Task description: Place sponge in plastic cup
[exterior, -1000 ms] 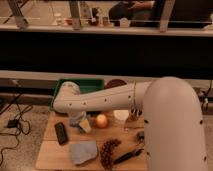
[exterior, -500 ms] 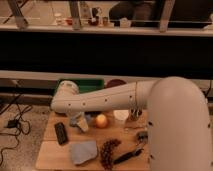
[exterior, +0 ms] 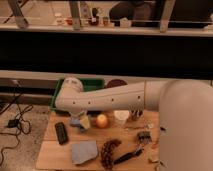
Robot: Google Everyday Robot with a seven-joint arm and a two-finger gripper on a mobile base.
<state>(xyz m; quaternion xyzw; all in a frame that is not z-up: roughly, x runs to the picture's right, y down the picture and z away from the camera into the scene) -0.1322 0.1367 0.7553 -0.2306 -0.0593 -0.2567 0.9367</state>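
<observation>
My white arm reaches from the right across the wooden table [exterior: 55, 155], bends at its elbow and drops down at the table's left. The gripper [exterior: 80, 121] hangs there, just left of the orange fruit [exterior: 102, 120]. A small blue-grey shape [exterior: 75, 123] sits right at the gripper; it looks like the plastic cup, but I cannot tell it apart from the sponge. The gripper covers part of it, and I cannot make out the sponge as a separate thing.
A green bin [exterior: 92, 83] and a dark purple bowl [exterior: 116, 83] stand behind the arm. A white dish [exterior: 121, 117] sits right of the orange. Nearer the front lie a black remote [exterior: 61, 132], a grey-blue slab [exterior: 84, 151], a brown cluster [exterior: 109, 150] and a black tool [exterior: 127, 156].
The arm's elbow has shifted only slightly. The gripper stays over the same spot left of the orange, and nothing on the table has moved.
</observation>
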